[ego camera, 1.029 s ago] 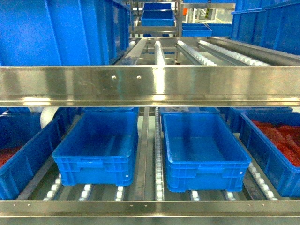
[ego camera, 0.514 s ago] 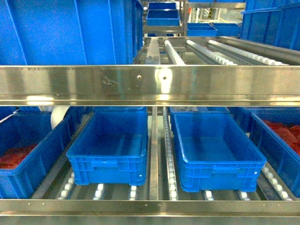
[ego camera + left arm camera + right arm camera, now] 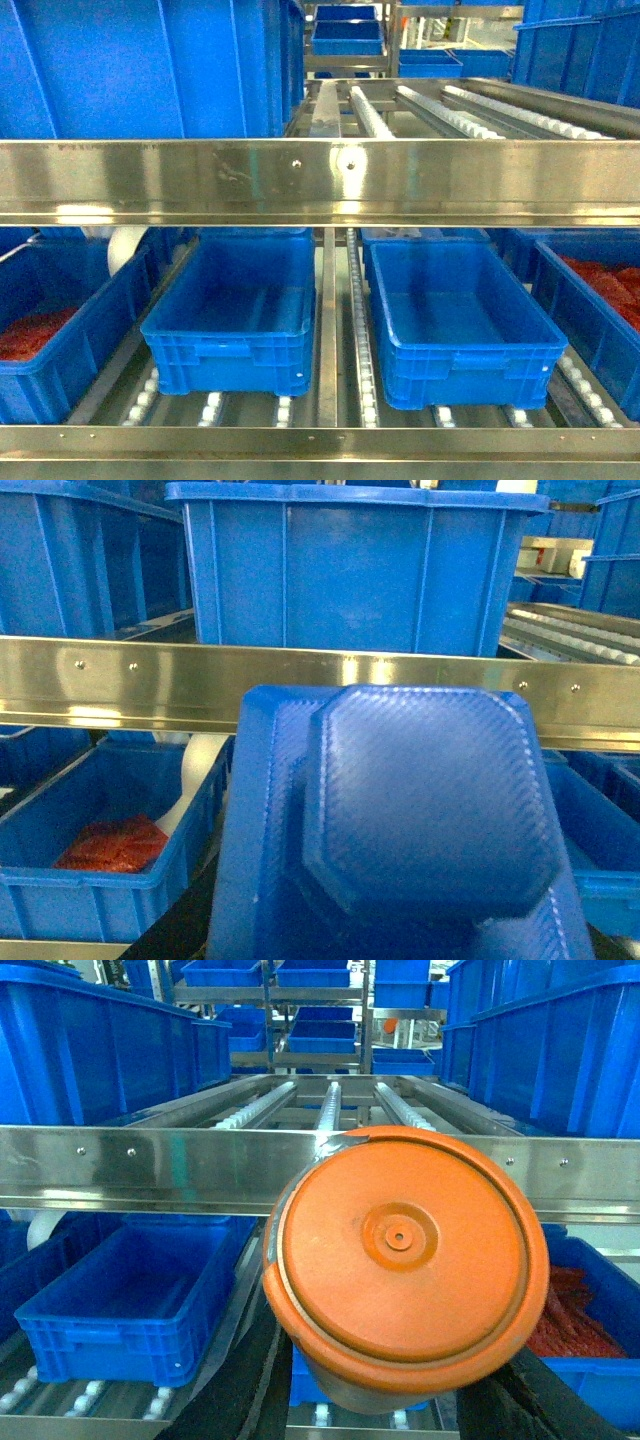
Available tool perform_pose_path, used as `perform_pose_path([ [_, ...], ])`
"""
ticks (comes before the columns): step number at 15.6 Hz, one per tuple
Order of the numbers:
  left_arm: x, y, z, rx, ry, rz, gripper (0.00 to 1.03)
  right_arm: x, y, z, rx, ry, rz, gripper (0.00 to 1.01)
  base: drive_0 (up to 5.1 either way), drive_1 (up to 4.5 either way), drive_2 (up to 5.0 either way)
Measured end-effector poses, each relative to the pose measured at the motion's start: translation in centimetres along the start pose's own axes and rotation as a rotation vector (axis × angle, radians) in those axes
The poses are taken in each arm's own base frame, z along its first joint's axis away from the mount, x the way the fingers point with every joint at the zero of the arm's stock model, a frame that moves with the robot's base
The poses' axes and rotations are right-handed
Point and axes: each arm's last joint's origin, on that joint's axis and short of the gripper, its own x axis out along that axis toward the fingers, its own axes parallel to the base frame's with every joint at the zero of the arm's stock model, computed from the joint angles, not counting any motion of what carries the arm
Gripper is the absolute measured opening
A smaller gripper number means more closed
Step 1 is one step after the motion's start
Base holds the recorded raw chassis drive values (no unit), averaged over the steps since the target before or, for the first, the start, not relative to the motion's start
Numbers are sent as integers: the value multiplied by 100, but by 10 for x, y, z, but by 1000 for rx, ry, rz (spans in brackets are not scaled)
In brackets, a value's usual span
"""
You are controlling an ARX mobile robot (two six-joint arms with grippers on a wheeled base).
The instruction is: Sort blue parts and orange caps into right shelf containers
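Note:
A blue part (image 3: 400, 820) with a raised eight-sided face fills the left wrist view; my left gripper is shut on it, its jaws hidden behind it. An orange cap (image 3: 400, 1260), round and on a grey body, sits between the black fingers (image 3: 230, 1390) of my right gripper (image 3: 400, 1400), which is shut on it. Both are held in front of the steel shelf rail (image 3: 320, 180). On the lower shelf stand two empty bright-blue containers (image 3: 235, 300) (image 3: 455, 310). Neither gripper shows in the head view.
Blue crates holding red material flank the empty ones at far left (image 3: 40, 340) and far right (image 3: 600, 300). Roller tracks (image 3: 355, 330) run between crates. A large blue crate (image 3: 150, 60) stands on the upper shelf. A white roll (image 3: 125, 250) lies inside the left crate.
The head view shifted a second ago, so the shelf and crates slid rightward in the picture. Over the last half second nothing has visibly moved.

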Motion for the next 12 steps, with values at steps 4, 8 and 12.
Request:
perform_pose_path([
  [4, 0, 0, 0, 0, -4, 0, 42, 0, 0, 0, 0, -3, 0, 40, 0, 0, 0],
  [8, 0, 0, 0, 0, -1, -1, 42, 0, 0, 0, 0, 0, -3, 40, 0, 0, 0],
  [12, 0, 0, 0, 1, 1, -2, 42, 0, 0, 0, 0, -1, -4, 40, 0, 0, 0],
])
